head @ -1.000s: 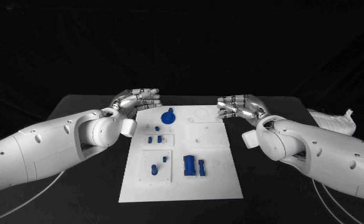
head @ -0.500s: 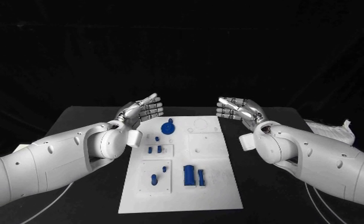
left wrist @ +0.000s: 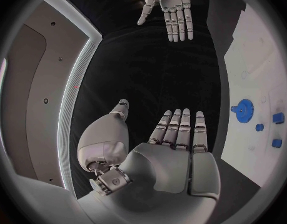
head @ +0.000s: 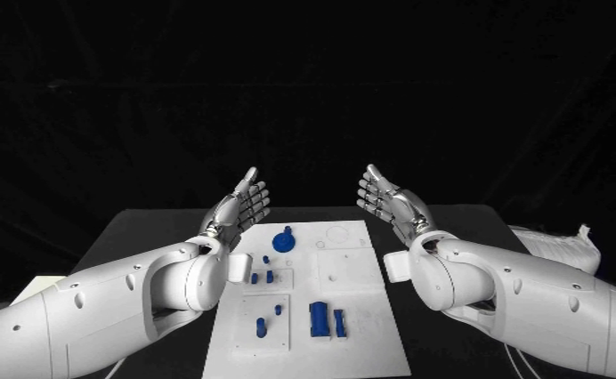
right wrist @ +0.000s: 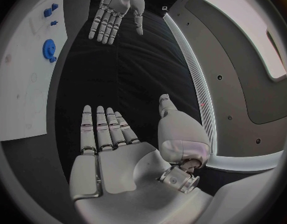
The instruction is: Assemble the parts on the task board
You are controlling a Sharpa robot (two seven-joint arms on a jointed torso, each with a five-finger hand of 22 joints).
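Left hand [head: 239, 205]: raised, flat, fingers apart, empty, beside the board's far-left corner. Board [head: 360, 312]: smooth white plate, mid-table; on it a round toothed gear [head: 284, 240], small pegs [head: 261, 254], two upright blocks [head: 328, 319], all blue; best to lower slowly, pinching one part squarely. Right hand [head: 390, 204]: likewise raised, splayed, empty.

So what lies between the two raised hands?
Nothing: head view shows only dark background between left hand and right hand, with the white task board lower down.
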